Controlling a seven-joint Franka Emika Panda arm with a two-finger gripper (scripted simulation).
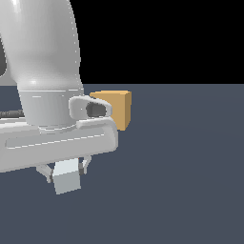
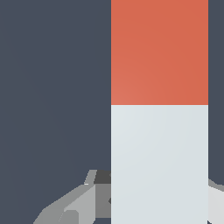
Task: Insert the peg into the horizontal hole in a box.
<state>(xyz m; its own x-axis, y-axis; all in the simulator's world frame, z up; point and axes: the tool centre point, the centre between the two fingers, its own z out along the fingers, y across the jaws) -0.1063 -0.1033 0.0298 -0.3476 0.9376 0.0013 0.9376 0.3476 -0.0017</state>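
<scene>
The peg (image 1: 66, 181) is seen end-on in the exterior view as a white square block under the arm. In the wrist view the peg (image 2: 159, 109) runs as a long bar, its white half between my fingers and its red half beyond them. My gripper (image 1: 66, 171) is shut on the white part, with one finger (image 1: 47, 174) on each side. The tan-orange box (image 1: 116, 108) stands on the floor behind the arm, partly covered by the gripper's body. The hole is hidden; no opening shows on the box's visible faces. Whether the peg touches the floor I cannot tell.
The large white arm (image 1: 45, 71) fills the exterior view's left and hides part of the scene. A dark grey-blue floor (image 1: 190, 167) stretches around the box and the gripper.
</scene>
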